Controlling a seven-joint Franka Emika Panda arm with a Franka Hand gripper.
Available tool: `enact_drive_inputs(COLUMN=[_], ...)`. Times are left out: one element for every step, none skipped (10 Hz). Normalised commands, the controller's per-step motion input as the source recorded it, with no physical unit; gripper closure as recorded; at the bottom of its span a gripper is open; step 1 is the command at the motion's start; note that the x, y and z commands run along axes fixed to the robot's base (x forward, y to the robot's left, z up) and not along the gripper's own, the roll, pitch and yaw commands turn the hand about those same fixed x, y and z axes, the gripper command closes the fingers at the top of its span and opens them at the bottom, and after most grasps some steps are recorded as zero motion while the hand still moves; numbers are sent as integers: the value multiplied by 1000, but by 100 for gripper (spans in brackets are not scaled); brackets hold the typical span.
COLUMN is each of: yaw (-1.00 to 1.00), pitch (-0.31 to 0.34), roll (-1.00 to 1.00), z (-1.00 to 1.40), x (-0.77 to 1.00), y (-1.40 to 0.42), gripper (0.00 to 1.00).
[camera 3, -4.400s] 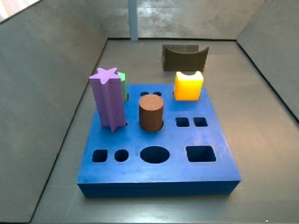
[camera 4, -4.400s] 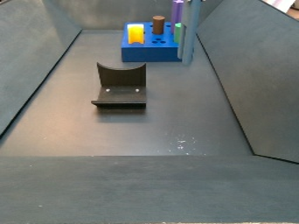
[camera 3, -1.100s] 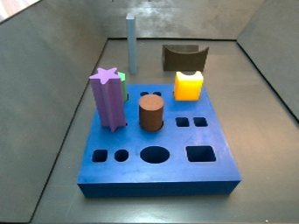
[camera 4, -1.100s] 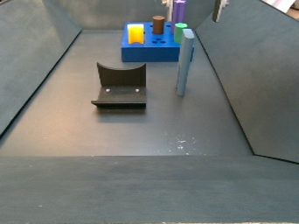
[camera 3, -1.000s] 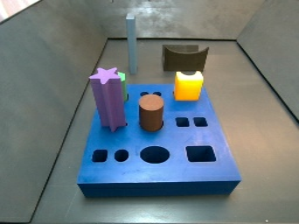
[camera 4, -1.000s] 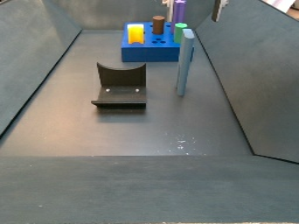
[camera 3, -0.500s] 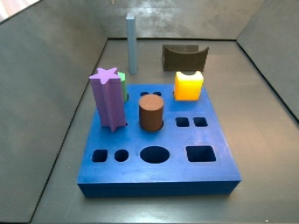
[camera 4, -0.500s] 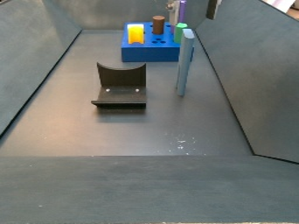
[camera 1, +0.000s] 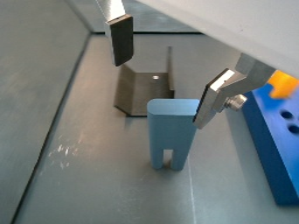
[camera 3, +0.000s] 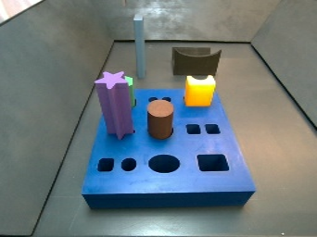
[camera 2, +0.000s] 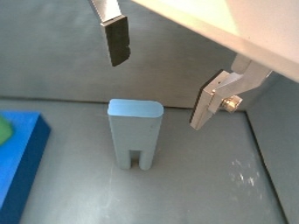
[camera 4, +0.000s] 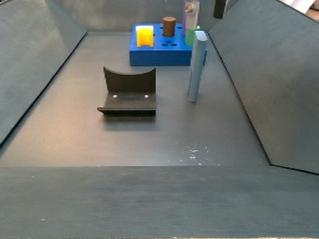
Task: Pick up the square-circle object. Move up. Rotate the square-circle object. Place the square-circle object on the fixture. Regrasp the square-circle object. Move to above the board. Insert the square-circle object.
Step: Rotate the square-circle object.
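The square-circle object (camera 3: 137, 46) is a slim grey-blue peg standing upright on the floor, seen in both side views (camera 4: 196, 67) and both wrist views (camera 1: 172, 131) (camera 2: 135, 131). It has a slot at its foot. My gripper (camera 1: 159, 93) hangs open above the peg's top, its fingers (camera 2: 114, 39) spread wide and touching nothing. In a side view the gripper (camera 4: 206, 8) shows at the upper edge, over the peg. The dark fixture (camera 4: 129, 91) (camera 3: 195, 60) sits on the floor beside the peg. The blue board (camera 3: 168, 171) lies apart from both.
On the board stand a purple star peg (camera 3: 115, 106), a brown cylinder (camera 3: 160, 120) and a yellow block (camera 3: 201, 90). Square, round and small paired holes open in its top. Grey walls (camera 4: 256, 84) close in the floor on both sides.
4.4 s ago the peg hung in the gripper; it now stands on the floor beside the fixture. Over the last second the gripper has shifted in over its top, and the peg has stayed still.
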Motion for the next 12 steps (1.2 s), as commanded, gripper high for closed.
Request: enact_drive_inputs(yaw=[1000, 1000, 1000, 1000, 1000, 1000, 1000, 1000, 1000, 1000, 1000, 1000], pitch=[6, 6, 6, 7, 7, 7, 7, 8, 8, 8, 8, 9], roll=[-13, -14, -14, -15, -15, -16, -16, -17, -18, -19, -19, -20], z=[-10, -10, -10, -10, -10, -10, -9, -9, -9, -9, -9, -9], x=[19, 19, 19, 19, 19, 20, 20, 20, 20, 20, 20, 21], y=[-3, -3, -3, -3, -3, -3, -3, -3, -3, -3, -3, -3], gripper=[0, 0, 0, 0, 0, 0, 0, 0, 0, 0, 0, 0])
